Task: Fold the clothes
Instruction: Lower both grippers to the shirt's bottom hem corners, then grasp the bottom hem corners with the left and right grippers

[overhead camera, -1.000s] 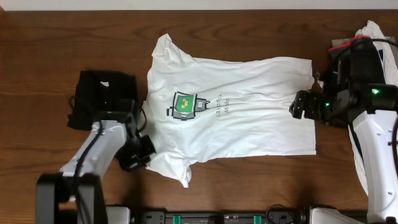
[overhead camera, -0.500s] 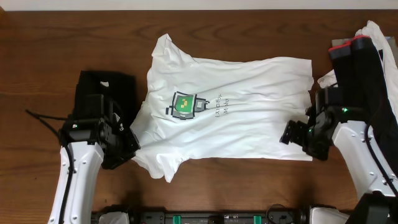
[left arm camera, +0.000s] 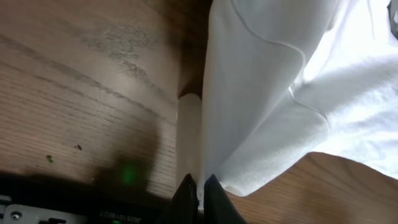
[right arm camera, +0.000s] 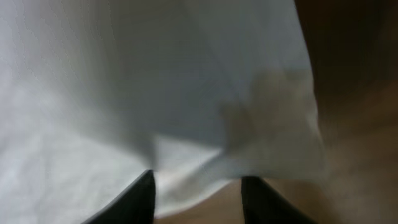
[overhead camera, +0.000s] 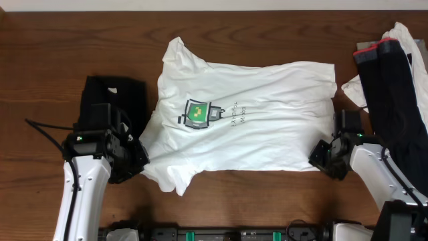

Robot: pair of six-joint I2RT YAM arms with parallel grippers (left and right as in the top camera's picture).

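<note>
The white T-shirt [overhead camera: 254, 127] with its green pixel print [overhead camera: 198, 112] lies flat across the middle of the table, collar end to the left. My left gripper [overhead camera: 138, 161] is shut on the shirt's near left edge by the sleeve. In the left wrist view its tips [left arm camera: 200, 186] pinch a fold of the white cloth [left arm camera: 261, 93], which is lifted a little off the wood. My right gripper [overhead camera: 319, 159] sits at the shirt's near right corner. In the right wrist view its jaws [right arm camera: 198, 186] stand apart, with the hem corner [right arm camera: 205, 165] lying between them.
A folded black garment [overhead camera: 110, 100] lies left of the shirt, just behind my left arm. A heap of black and white clothes [overhead camera: 394, 73] fills the far right. The table's front edge with a black rail [overhead camera: 234, 234] runs close below both arms.
My right gripper came down along the hem to the shirt's near right corner and its jaws narrowed. My left arm rose, lifting the near sleeve with it.
</note>
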